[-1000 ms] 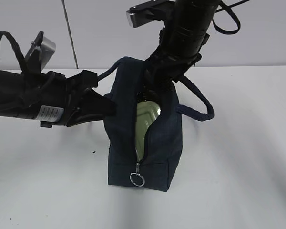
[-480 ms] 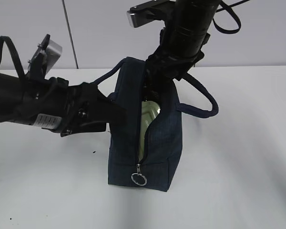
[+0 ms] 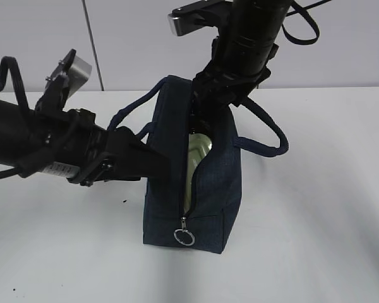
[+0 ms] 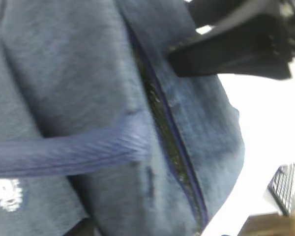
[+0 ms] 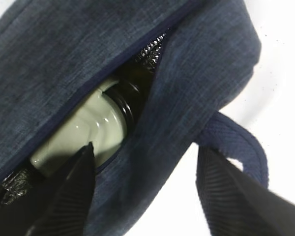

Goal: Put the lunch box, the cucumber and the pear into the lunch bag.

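Lunch box (image 5: 83,130) sits inside lunch bag (image 3: 211,183) on counter (image 3: 316,221); R tool (image 5: 147,191) spread wide straddling bag wall, prob. widening mouth; L tool (image 3: 153,160) steadies bag side, grip state can't tell.

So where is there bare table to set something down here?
Bare table right of the lunch bag, past its handle, and in front below the ring pull. Crowded on the bag's left by the left arm, and above its opening by the right arm.
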